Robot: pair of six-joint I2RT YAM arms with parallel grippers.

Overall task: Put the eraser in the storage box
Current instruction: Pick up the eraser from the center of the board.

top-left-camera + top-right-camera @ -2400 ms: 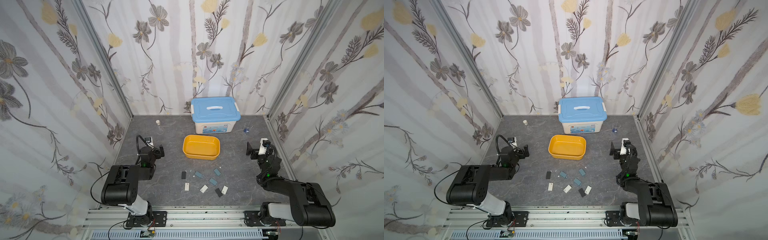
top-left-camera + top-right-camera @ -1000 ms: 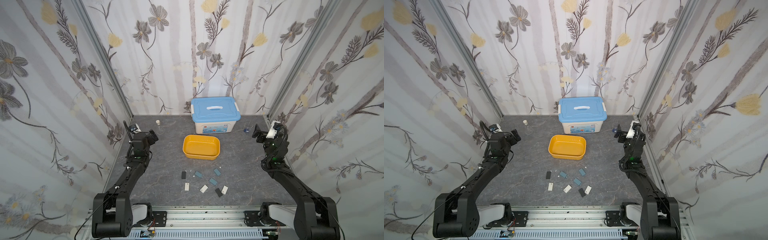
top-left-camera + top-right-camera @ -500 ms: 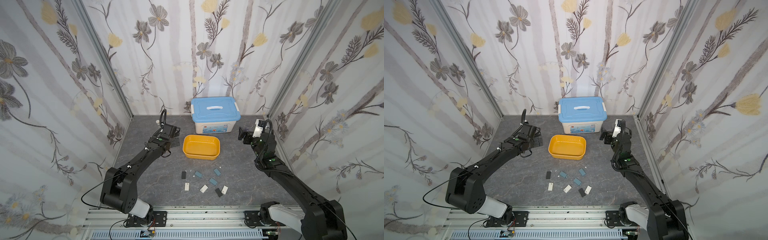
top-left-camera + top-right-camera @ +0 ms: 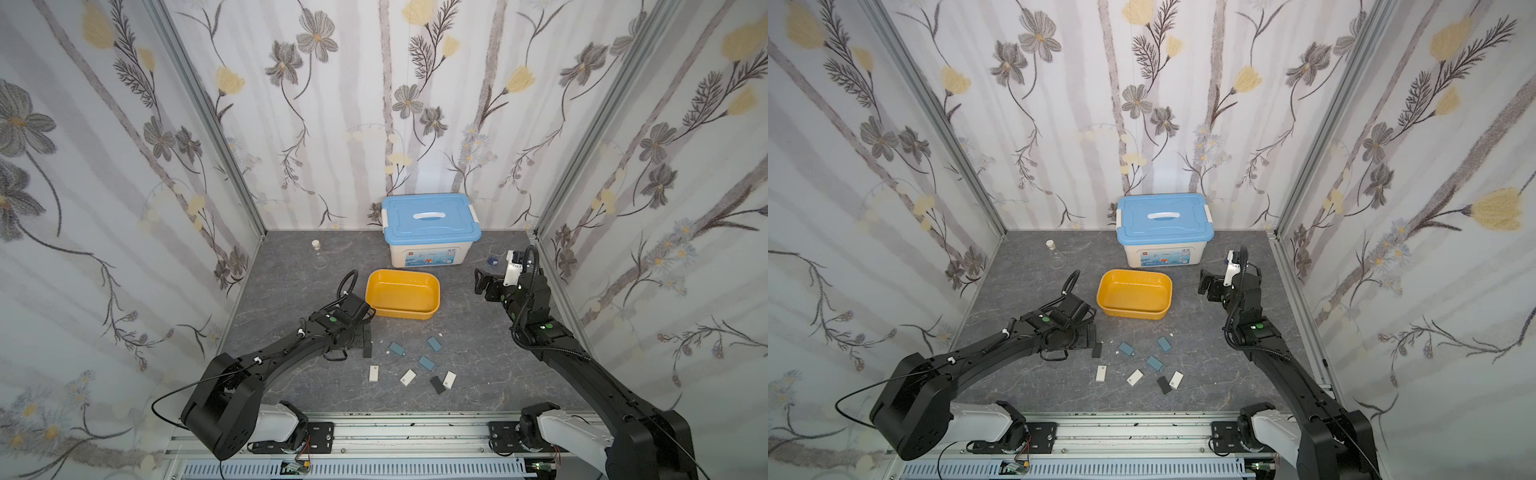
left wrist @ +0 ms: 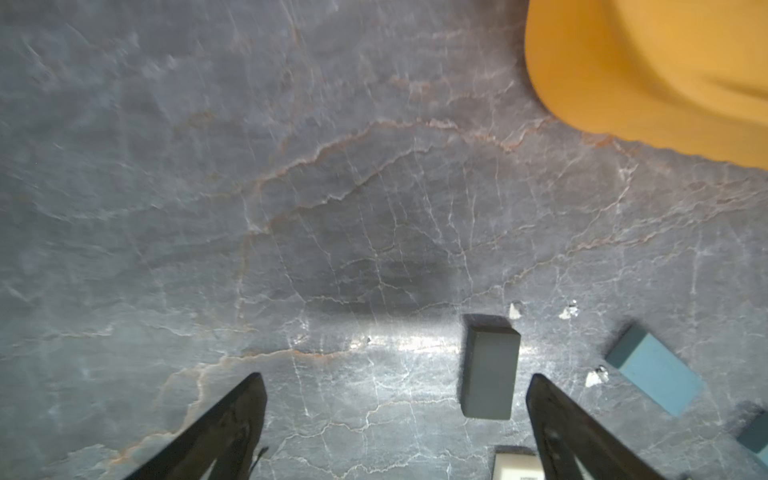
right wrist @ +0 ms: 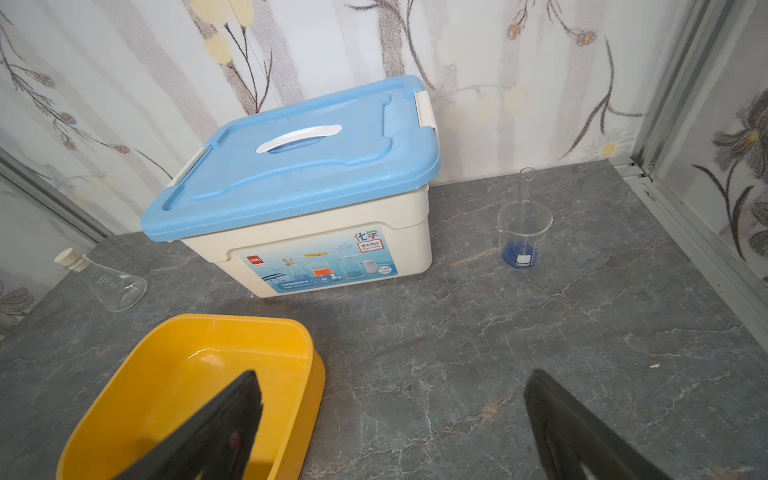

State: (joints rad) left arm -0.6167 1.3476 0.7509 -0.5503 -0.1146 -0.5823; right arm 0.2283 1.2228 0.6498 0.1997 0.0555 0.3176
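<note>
Several small erasers, black, blue and white, lie scattered on the grey table in front of the yellow storage box [image 4: 400,314] [image 4: 1133,314]. My left gripper [image 4: 362,335] [image 4: 1090,334] hangs open just over the table beside the box's near left corner. A black eraser [image 5: 490,370] [image 4: 367,351] lies flat between the open fingers, close to one finger [image 5: 552,415] and a little ahead of the tips. In the left wrist view the left gripper [image 5: 395,376] holds nothing. My right gripper [image 6: 392,374] [image 4: 483,284] is open and empty, raised to the right of the box [image 6: 232,321].
A white bin with a blue lid [image 4: 430,230] stands against the back wall behind the box. A glass flask [image 4: 318,254] sits at the back left and a beaker with blue liquid [image 6: 523,239] at the back right. Blue erasers [image 5: 654,370] lie near the black one.
My left arm swung in from the left wall and came down over the black eraser. My right arm moved from the right wall toward the box. Both grippers stayed open.
</note>
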